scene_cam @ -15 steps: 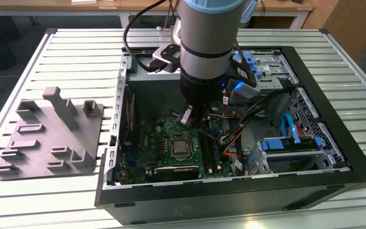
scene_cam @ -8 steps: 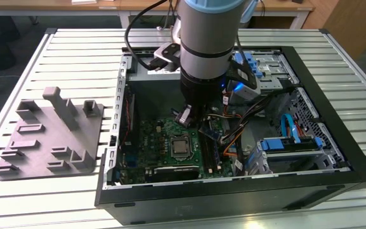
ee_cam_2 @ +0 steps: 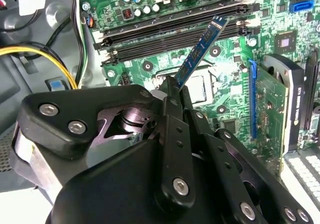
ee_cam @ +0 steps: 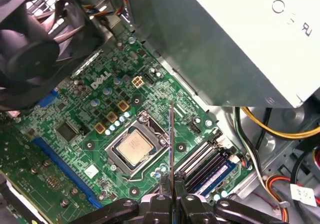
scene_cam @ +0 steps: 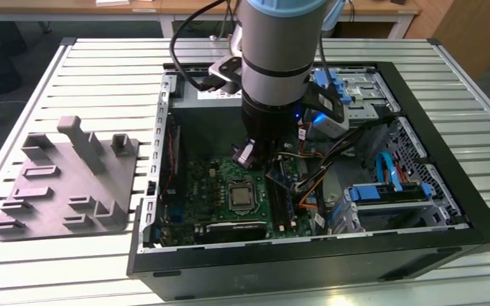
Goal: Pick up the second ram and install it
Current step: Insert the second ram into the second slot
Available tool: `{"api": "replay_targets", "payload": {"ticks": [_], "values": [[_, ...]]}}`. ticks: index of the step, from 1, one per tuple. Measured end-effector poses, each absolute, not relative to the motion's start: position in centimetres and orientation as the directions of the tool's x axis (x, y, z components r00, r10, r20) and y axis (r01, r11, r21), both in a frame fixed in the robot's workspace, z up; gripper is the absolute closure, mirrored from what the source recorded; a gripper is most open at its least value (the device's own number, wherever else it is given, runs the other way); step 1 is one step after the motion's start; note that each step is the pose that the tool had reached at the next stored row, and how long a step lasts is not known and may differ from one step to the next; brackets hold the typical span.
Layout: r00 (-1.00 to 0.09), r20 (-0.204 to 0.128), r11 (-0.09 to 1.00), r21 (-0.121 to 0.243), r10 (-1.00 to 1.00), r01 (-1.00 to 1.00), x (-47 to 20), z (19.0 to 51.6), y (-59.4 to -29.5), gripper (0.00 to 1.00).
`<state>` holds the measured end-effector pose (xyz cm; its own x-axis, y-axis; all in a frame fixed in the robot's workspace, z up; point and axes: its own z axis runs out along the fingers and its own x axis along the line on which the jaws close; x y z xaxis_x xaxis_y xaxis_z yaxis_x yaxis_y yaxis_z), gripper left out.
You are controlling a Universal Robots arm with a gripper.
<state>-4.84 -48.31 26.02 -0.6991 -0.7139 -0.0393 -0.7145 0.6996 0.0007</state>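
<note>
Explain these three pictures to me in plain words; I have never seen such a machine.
The machine is a single robot arm reaching down into an open computer case that lies on a slatted table. The exterior view is taken from a camera off the arm, looking down on everything; both wrist views come from cameras riding on the arm, looking past its gripper. Inside the case is the green motherboard. Beside the case, toward the exterior view's left, lies a grey plastic fixture. The gripper is shut on the second ram, a thin blue strip, held tilted over the motherboard near the long memory slots, not seated in one.
</note>
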Motion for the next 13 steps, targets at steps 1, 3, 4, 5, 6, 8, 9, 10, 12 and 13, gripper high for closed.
{"api": "replay_targets", "payload": {"ticks": [1, 3, 4, 5, 6, 8, 9, 10, 12, 13], "values": [[-0.705, -0.039, 0.706, 0.0, -0.708, -0.709, -4.84, 26.02, -48.31, 0.86], [-0.717, -0.038, 0.717, -0.001, -0.696, -0.697, -4.82, 26.02, -48.31, 0.86], [-0.722, -0.037, 0.723, -0.001, -0.691, -0.691, -4.82, 26.02, -48.31, 0.86], [-0.728, -0.037, 0.728, -0.002, -0.685, -0.685, -4.81, 26.02, -48.31, 0.86], [-0.734, -0.037, 0.734, -0.002, -0.679, -0.679, -4.81, 26.02, -48.31, 0.86], [-0.745, -0.036, 0.745, -0.003, -0.666, -0.667, -4.8, 26.02, -48.31, 0.86], [-0.75, -0.036, 0.751, -0.003, -0.66, -0.661, -4.79, 26.02, -48.31, 0.86], [-0.755, -0.035, 0.756, -0.004, -0.654, -0.655, -4.78, 26.02, -48.31, 0.86], [-0.766, -0.034, 0.766, -0.005, -0.642, -0.643, -4.77, 26.01, -48.31, 0.86], [-0.771, -0.034, 0.771, -0.005, -0.636, -0.636, -4.76, 26.01, -48.31, 0.86]]}}
